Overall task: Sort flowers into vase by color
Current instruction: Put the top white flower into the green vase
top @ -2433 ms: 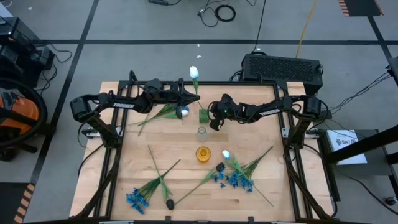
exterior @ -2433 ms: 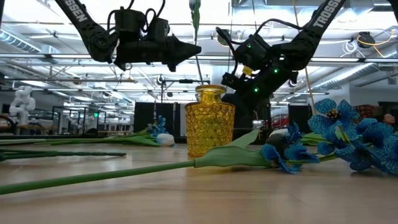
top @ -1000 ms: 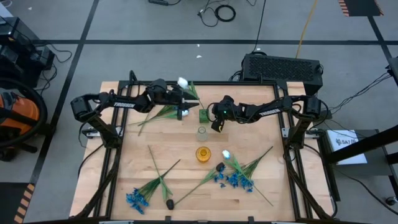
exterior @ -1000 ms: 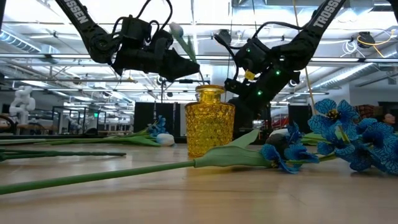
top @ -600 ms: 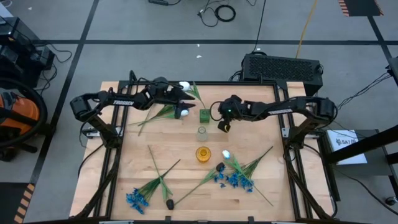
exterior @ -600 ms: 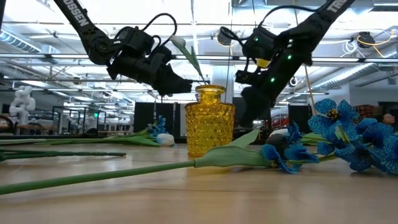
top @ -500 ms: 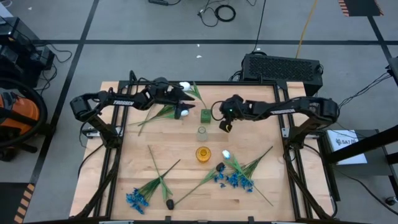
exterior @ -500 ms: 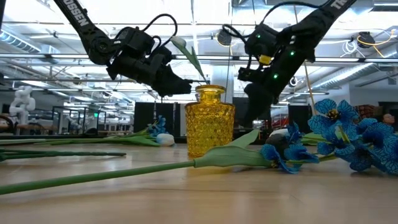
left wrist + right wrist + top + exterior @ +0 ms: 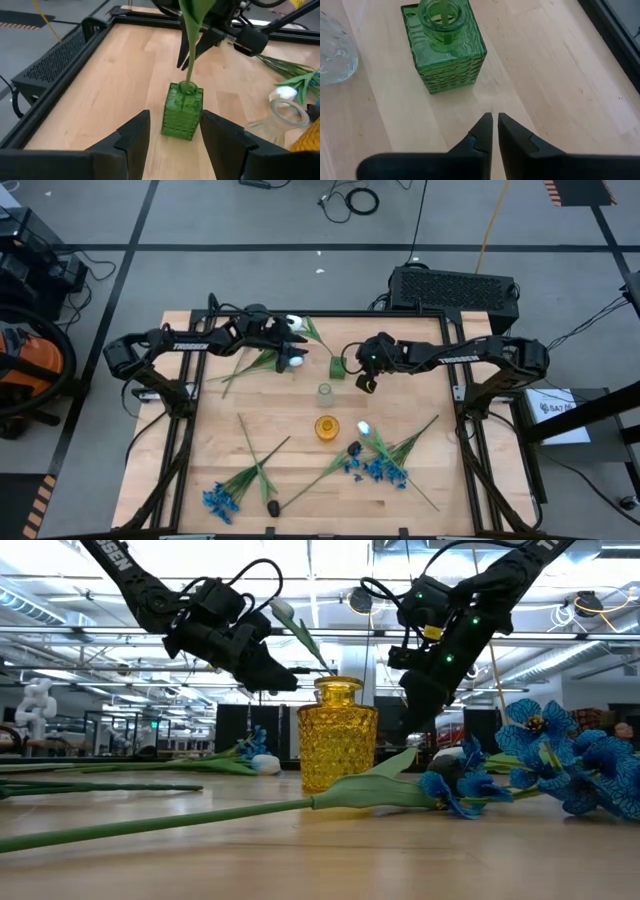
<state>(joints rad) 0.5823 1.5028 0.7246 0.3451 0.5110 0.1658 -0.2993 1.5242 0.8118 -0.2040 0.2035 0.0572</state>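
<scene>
A white tulip (image 9: 296, 323) stands with its stem (image 9: 190, 65) in the square green vase (image 9: 338, 366) and leans toward the left arm. My left gripper (image 9: 172, 137) is open just short of that vase, one finger off each side, touching nothing. My right gripper (image 9: 493, 125) hangs shut above the bare wood on the vase's other side, holding nothing. A clear vase (image 9: 324, 392) and a yellow vase (image 9: 326, 426) stand nearer. Other flowers lie on the table: a white tulip (image 9: 296, 361), another (image 9: 363, 428), blue clusters (image 9: 376, 470) and dark buds (image 9: 272, 507).
The table's raised dark frame (image 9: 75, 45) runs close behind the green vase. Long leafy stems (image 9: 262, 362) lie at the far left, others (image 9: 250, 470) cross the near half. A black box (image 9: 455, 288) sits beyond the far edge.
The white tulip has sunk lower into the green vase and leans toward the left arm. My left gripper has tipped downward beside it. My right gripper has risen and drawn back from the green vase toward the table's right edge.
</scene>
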